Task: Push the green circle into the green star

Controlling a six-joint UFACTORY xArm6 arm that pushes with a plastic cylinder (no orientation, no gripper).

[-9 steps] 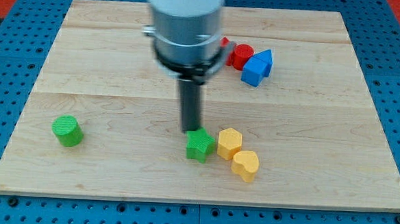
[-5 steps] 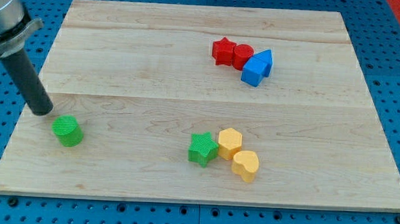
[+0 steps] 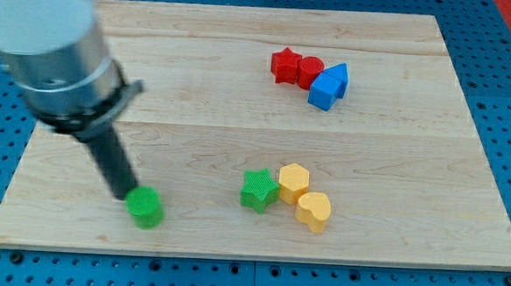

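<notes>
The green circle [image 3: 145, 207] sits on the wooden board [image 3: 259, 82] near the view's bottom, left of centre. My tip [image 3: 121, 195] touches the circle's upper left side. The green star [image 3: 258, 190] lies to the circle's right, about a fifth of the view's width away. The dark rod runs up and to the left into the arm's grey body, which hides the board's upper left part.
A yellow hexagon [image 3: 294, 182] touches the green star's right side, with a yellow heart [image 3: 313, 211] just below it. A red star [image 3: 284, 65], a red circle [image 3: 310, 72] and a blue block [image 3: 329, 85] cluster at the upper right.
My tip went from the green star across to the board's left, then pushed the green circle right and down towards the star. The other blocks have not moved.
</notes>
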